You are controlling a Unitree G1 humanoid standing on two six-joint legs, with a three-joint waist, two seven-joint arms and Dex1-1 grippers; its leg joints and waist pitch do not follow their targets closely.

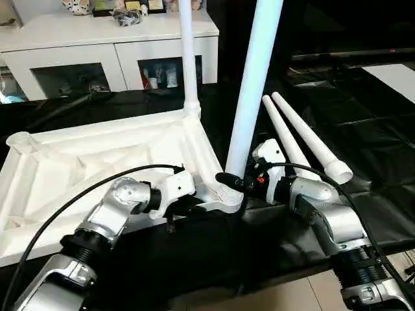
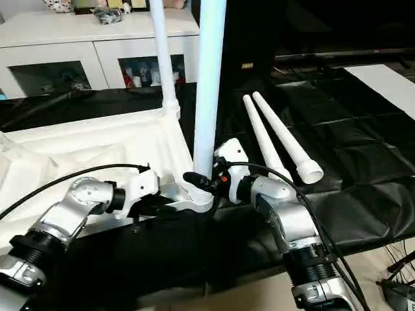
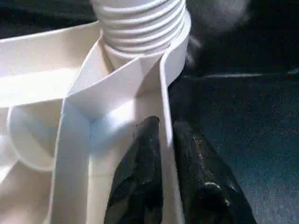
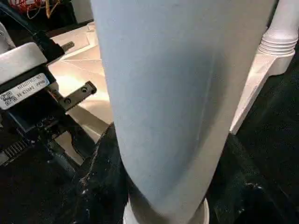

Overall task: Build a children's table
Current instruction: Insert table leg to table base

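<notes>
I'm working on leg two: right gripper (image 1: 241, 183) clenching the near leg (image 1: 253, 84) in the tabletop (image 1: 97, 162) socket, left gripper (image 3: 166, 154) pinching its rim; two spare legs (image 1: 305, 139) lying beside it.

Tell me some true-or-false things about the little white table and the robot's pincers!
1. Two legs stand upright in the table top. True: the near leg and the far leg.
2. The two spare legs lie on a white cloth. False: they lie on the black sheet.
3. The right pincer grips the near leg. True.
4. The left pincer holds a spare leg. False: its fingers straddle the table top's rim.
</notes>
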